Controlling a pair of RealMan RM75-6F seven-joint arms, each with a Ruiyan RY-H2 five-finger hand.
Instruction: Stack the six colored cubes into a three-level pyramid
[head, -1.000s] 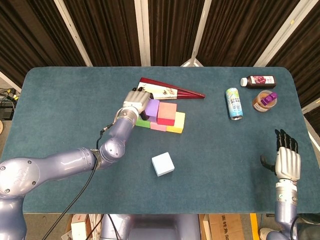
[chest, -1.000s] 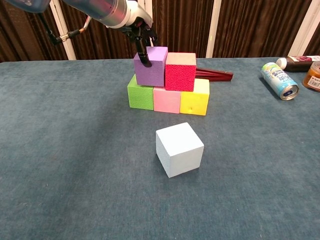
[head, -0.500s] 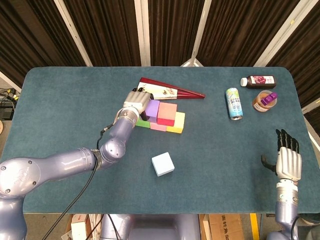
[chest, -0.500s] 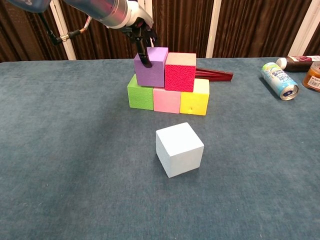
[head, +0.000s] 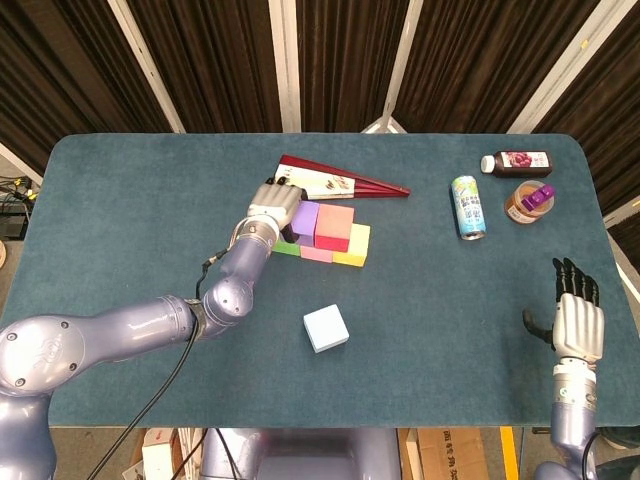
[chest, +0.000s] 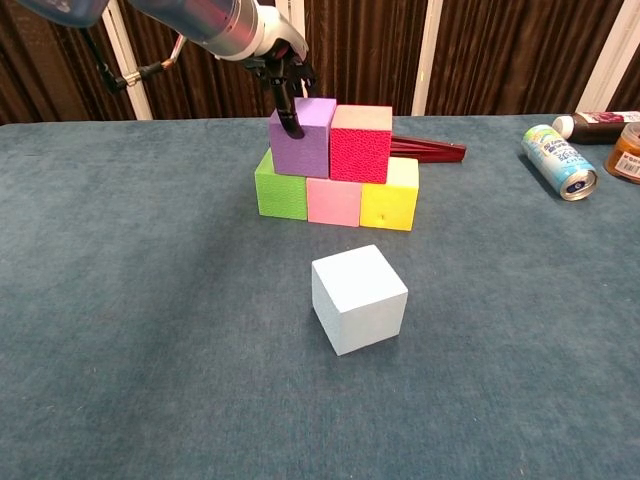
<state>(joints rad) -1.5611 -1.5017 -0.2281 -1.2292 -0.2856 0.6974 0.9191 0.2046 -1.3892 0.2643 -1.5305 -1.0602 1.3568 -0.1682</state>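
Left hand (chest: 281, 62): fingers touching purple cube (chest: 302, 135), grasp unclear.
Right hand (head: 576, 318): empty, fingers extended.
Pale blue cube (chest: 358, 298): alone on tabletop (chest: 120, 300).

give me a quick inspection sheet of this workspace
surface: teal felt-covered table.
job's things: green, pink, yellow cubes in a row; purple cube and red cube on them; pale blue cube alone in front.
clutter: folded dark red fan, drink can lying down, dark bottle, orange jar.
hands: left robot hand touching purple cube; right robot hand open, idle.
cables: black cable along left arm.
surroundings: dark curtains.
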